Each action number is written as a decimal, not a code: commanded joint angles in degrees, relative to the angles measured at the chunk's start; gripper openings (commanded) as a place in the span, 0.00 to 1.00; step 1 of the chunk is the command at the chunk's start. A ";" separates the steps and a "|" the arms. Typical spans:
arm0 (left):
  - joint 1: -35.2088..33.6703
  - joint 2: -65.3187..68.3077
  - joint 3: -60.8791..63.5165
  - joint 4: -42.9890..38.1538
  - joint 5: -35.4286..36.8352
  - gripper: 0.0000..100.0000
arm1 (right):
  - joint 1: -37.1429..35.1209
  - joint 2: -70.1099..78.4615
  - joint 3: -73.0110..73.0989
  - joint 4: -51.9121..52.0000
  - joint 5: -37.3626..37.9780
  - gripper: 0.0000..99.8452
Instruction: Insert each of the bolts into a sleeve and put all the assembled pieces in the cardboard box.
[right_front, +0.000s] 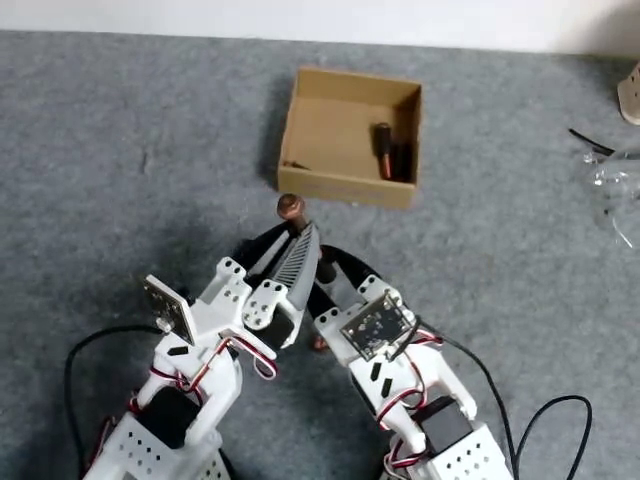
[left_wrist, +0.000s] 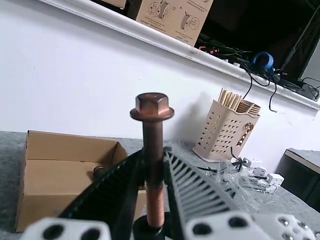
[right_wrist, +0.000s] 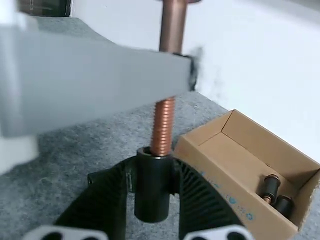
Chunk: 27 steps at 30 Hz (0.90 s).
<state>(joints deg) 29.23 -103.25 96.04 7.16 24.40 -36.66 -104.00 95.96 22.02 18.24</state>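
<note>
**A:** Entry one, left pincer (left_wrist: 153, 156)?
**B:** Closed narrow on the shank of a copper bolt (left_wrist: 152, 132), which stands upright with its hex head up.

**A:** Entry two, right pincer (right_wrist: 151, 172)?
**B:** Clamped round a black sleeve (right_wrist: 151, 200), also upright. The bolt's threaded end stands in the sleeve's mouth. How deep it sits cannot be told.

**A:** Location?
**B:** Both are above the surface (right_front: 120, 150), which is grey and carpet-like. They are just in front of the cardboard box (right_front: 345, 187) and apart from it.

**A:** Box contents?
**B:** One assembled piece (right_front: 383, 150), a dark sleeve with a copper end, lies by the right-hand wall in the high view. A second dark shape beside it is too unclear to class.

**A:** Room?
**B:** A white wall (left_wrist: 75, 75) with a beige perforated holder (left_wrist: 225, 132) of wooden sticks against it. Clear plastic wrappings (right_front: 612, 175) lie to the right.

**A:** View differences?
**B:**
- High view: shows the bolt head and the arms' backs, with the sleeve's dark end showing between the right pincer's fingers.
- Right wrist view: shows the sleeve and thread. The bolt head is cut off at the edge, and a blurred grey bar crosses the shank.
- Left wrist view: shows the whole bolt head.
</note>
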 joint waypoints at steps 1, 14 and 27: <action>-0.40 -0.13 1.10 0.18 0.44 0.01 | -0.66 -1.45 3.65 -0.84 0.44 0.00; 0.92 -0.13 1.10 2.90 0.44 0.01 | -0.13 -1.45 -0.13 -0.84 0.26 0.00; 0.75 -0.13 1.10 4.40 2.73 0.01 | 0.04 -1.45 -0.22 -3.56 0.35 0.00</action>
<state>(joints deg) 29.23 -104.04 96.04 10.68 26.24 -36.75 -103.91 95.96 22.02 18.33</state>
